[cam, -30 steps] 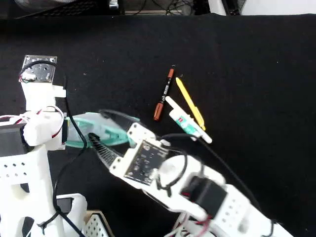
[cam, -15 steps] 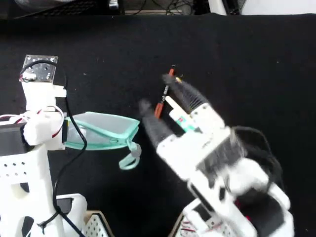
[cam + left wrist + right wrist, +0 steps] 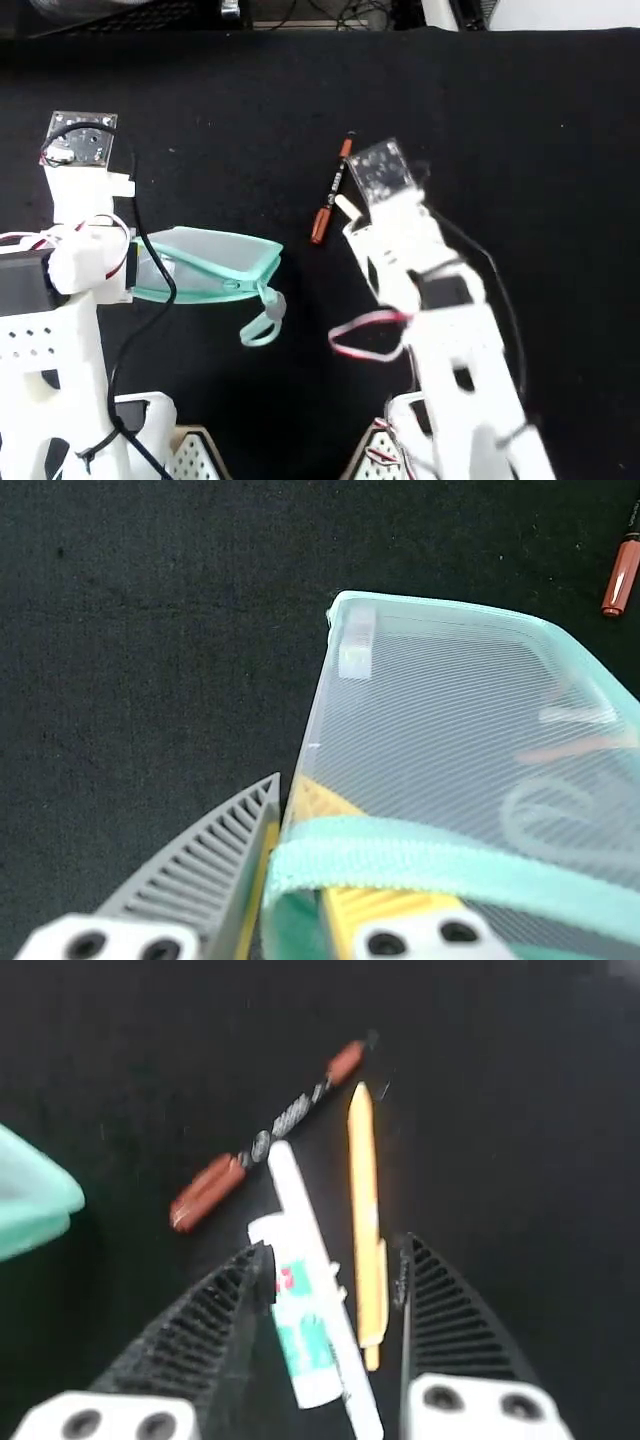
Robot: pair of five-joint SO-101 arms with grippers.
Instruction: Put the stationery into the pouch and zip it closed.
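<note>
The translucent pouch with teal trim lies on the black table, its mouth toward the pens and its teal strap trailing toward the front. My left gripper is shut on the pouch's end. My right gripper hangs open over the stationery, with the white glue stick and the yellow pen between its fingers. The brown pen lies slanted just beyond them. In the high view the right arm covers most of the stationery, leaving the brown pen showing.
A corner of the pouch sits off to one side of the right gripper. Black cloth covers the whole table, open to the right and toward the back. Both arm bases stand at the front edge.
My right arm left the pouch's mouth and swung right and back, now hanging over the pens. The pouch and the left arm stayed put.
</note>
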